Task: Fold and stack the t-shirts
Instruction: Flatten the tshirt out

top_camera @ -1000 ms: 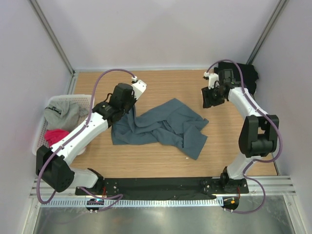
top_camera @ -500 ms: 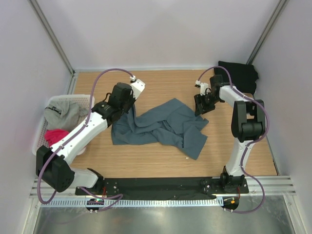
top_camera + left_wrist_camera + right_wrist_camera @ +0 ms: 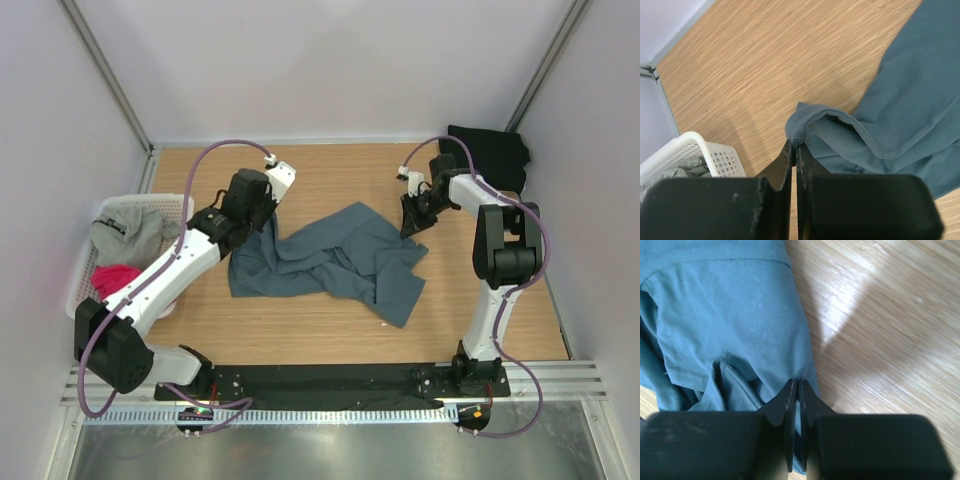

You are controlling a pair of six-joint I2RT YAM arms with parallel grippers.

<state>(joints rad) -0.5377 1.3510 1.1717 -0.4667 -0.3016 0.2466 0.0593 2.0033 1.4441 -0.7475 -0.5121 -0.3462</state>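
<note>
A slate blue-grey t-shirt (image 3: 340, 255) lies crumpled in the middle of the table. My left gripper (image 3: 264, 222) is at its upper left corner, and in the left wrist view the gripper (image 3: 795, 146) is shut on a raised fold of that shirt (image 3: 910, 100). My right gripper (image 3: 408, 232) sits at the shirt's right edge. In the right wrist view its jaws (image 3: 796, 382) are pressed together with blue cloth (image 3: 730, 305) between them. A black t-shirt (image 3: 490, 152) lies at the back right corner. A light grey t-shirt (image 3: 125, 232) and a pink t-shirt (image 3: 115, 277) sit in the basket.
A white slatted basket (image 3: 75, 282) stands at the table's left edge, and its corner (image 3: 695, 145) shows in the left wrist view. Grey walls close in the left, back and right sides. Bare wood lies in front of the blue shirt.
My right gripper has moved left and down from the back right onto the blue shirt's right edge, and its jaws have closed. The left arm has held still.
</note>
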